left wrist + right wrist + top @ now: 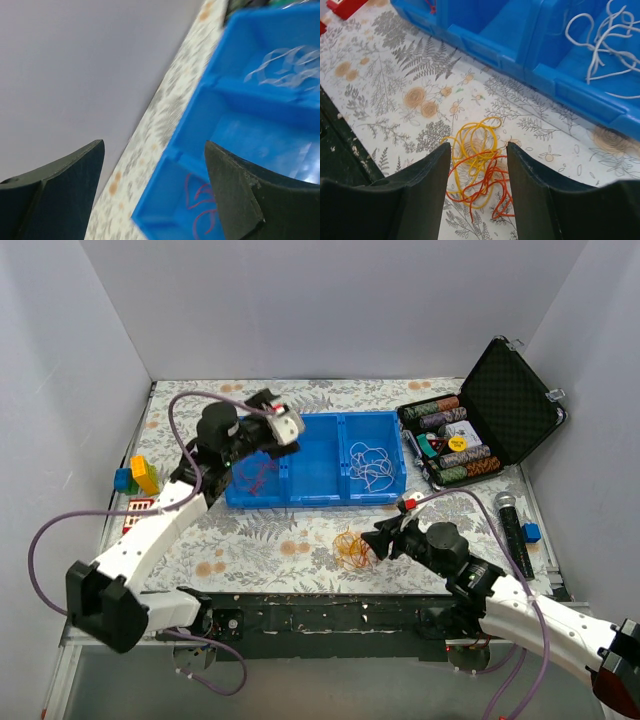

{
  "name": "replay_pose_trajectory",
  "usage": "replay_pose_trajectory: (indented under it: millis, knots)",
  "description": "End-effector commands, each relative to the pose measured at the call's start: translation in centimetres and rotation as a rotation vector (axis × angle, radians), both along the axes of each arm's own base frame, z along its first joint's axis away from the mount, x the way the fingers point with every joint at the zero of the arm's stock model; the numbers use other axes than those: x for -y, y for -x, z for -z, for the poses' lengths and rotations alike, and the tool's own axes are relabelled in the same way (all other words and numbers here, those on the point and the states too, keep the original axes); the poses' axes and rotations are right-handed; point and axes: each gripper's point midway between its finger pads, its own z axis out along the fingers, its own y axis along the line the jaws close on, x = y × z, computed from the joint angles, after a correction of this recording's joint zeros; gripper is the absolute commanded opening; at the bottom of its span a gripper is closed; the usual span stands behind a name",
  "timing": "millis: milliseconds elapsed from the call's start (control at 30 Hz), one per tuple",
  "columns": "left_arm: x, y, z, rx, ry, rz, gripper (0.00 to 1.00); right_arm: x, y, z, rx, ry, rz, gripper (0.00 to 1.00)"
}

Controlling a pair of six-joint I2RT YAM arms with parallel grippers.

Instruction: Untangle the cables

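Straddling the tangle, both jaws parted

Right gripper point(479, 150) sits low over the cloth point(395, 75), near the table's front edge. Its two blunt matte-black fingers point(427, 195) stand moderately apart, with nothing pinched. From the wrist, the tangle point(480, 170) lies between them. Thin springy yellow loops, round and open, lie with kinked orange strands that crowd toward the right-hand finger. Cannot tell whether either pad touches wire. The tangle rests on the cloth just in front of the tray point(310, 500), outside it.

Cloth is pale, printed with grey ferns and tan blossoms.

Left gripper point(154, 150) hangs above the tray's back left corner. Jaws are wide and hold nothing; only wall, cloth and tray show in the gap. The wrist view is blurred.

Tray is hard glossy blue plastic, a long rectangle split by upright dividers into three compartments side by side.
- Left compartment: red cable point(255, 472), a dark, thin, loose scribble lying flat on the floor.
- Right compartment: white cable point(372, 465), several curly loops spread across the floor.

Also on the table:
- Right: an open black case point(515, 405) with a dimpled foam lid, and rows of striped chips point(455, 440) in it.
- Beside the case, nearer the front: a microphone point(510, 525) with a mesh head and dark barrel.
- Left edge: chunky blocks point(137, 477) in yellow, green and blue.
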Motion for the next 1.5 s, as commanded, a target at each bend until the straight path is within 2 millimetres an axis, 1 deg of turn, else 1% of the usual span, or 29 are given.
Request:
replay_pose_trajectory:
  millis: [0, 67, 133, 200, 233, 267, 333, 400, 433, 533, 567, 633, 700, 800, 867, 967, 1033, 1100, 1133, 1167, 1200, 1233, 1267, 1333, 1367, 1467]
  knots:
    - [7.6, 11.1, 5.0, -0.2, -0.015, 0.404, 0.81, 1.6, -2.2, -3.1, 0.076, -0.011, 0.142, 0.58]
    - [10.0, 15.0, 7.3, -0.278, -0.025, 0.509, 0.82, 2.1, -2.3, -3.0, 0.07, -0.011, 0.171, 0.6]
    - [11.5, 17.9, 10.1, -0.365, -0.045, 0.583, 0.81, 2.4, -2.1, -2.6, 0.058, -0.011, 0.178, 0.6]
    - [12.4, 19.6, 12.7, -0.429, -0.078, 0.627, 0.79, 2.6, -1.9, -1.7, 0.032, -0.008, 0.184, 0.61]
    - [12.7, 20.0, 13.7, -0.447, -0.089, 0.638, 0.77, 2.8, -1.7, -1.3, 0.019, -0.008, 0.188, 0.61]
    - [12.9, 20.3, 14.8, -0.47, -0.098, 0.646, 0.75, 2.8, -1.6, -0.9, 0.007, -0.007, 0.19, 0.61]
    - [13.4, 20.2, 16.4, -0.492, -0.109, 0.645, 0.7, 3.1, -1.5, 0.1, -0.017, 0.001, 0.199, 0.6]
    - [14.1, 19.4, 17.0, -0.494, -0.101, 0.634, 0.66, 3.1, -1.4, 0.6, -0.035, 0.002, 0.205, 0.6]
    - [14.6, 19.2, 17.4, -0.525, -0.091, 0.627, 0.66, 3.1, -1.3, 0.8, -0.039, 0.004, 0.201, 0.6]
    - [15.8, 19.0, 17.7, -0.552, -0.073, 0.641, 0.66, 2.8, -1.2, 2.1, -0.071, 0.029, 0.191, 0.6]
    - [16.2, 19.1, 17.7, -0.552, -0.068, 0.645, 0.66, 2.8, -1.1, 2.6, -0.088, 0.043, 0.188, 0.59]
    - [16.5, 19.7, 18.5, -0.568, -0.077, 0.657, 0.66, 2.6, -0.9, 3.8, -0.12, 0.073, 0.176, 0.58]
    - [17.2, 19.9, 18.8, -0.573, -0.064, 0.662, 0.65, 2.6, -0.6, 5.0, -0.165, 0.099, 0.173, 0.57]
    - [17.7, 20.3, 19.8, -0.603, -0.064, 0.664, 0.66, 2.4, 0.1, 5.7, -0.199, 0.101, 0.146, 0.55]
    - [18.0, 20.5, 20.4, -0.606, -0.071, 0.669, 0.66, 2.3, 0.4, 5.9, -0.212, 0.094, 0.14, 0.51]
    - [18.0, 20.8, 21.9, -0.603, -0.102, 0.684, 0.66, 2.4, 0.7, 6.3, -0.227, 0.09, 0.136, 0.43]
    - [17.7, 20.8, 23.2, -0.581, -0.143, 0.691, 0.66, 2.3, 0.8, 6.4, -0.23, 0.087, 0.129, 0.34]
    - [17.3, 20.8, 24.4, -0.577, -0.172, 0.681, 0.65, 2.3, 0.7, 6.4, -0.232, 0.093, 0.128, 0.22]
    - [17.0, 20.6, 25.0, -0.556, -0.195, 0.68, 0.62, 2.3, 0.6, 6.2, -0.227, 0.097, 0.13, 0.14]
    - [16.7, 20.6, 25.3, -0.545, -0.204, 0.678, 0.55, 2.3, 0.5, 6.0, -0.22, 0.105, 0.127, 0.07]
    - [16.5, 20.6, 25.5, -0.531, -0.209, 0.676, 0.47, 2.3, 0.2, 5.4, -0.207, 0.108, 0.135, 0.01]
    - [16.2, 20.6, 25.6, -0.523, -0.212, 0.672, 0.39, 2.4, -0.2, 4.6, -0.186, 0.112, 0.151, 0.01]
    - [16.1, 20.8, 25.5, -0.518, -0.209, 0.675, 0.32, 2.4, -0.9, 3.1, -0.152, 0.099, 0.17, 0.01]
    - [15.5, 21.3, 25.9, -0.529, -0.212, 0.677, 0.26, 2.5, -1.8, 0.1, -0.074, 0.075, 0.188, 0.01]
    - [15.3, 21.6, 26.0, -0.528, -0.215, 0.684, 0.22, 2.4, -2.2, -1.8, -0.033, 0.053, 0.193, 0.01]
    - [14.6, 22.1, 26.3, -0.52, -0.23, 0.694, 0.08, 2.8, -3.3, -6.4, 0.069, 0.035, 0.221, 0.01]
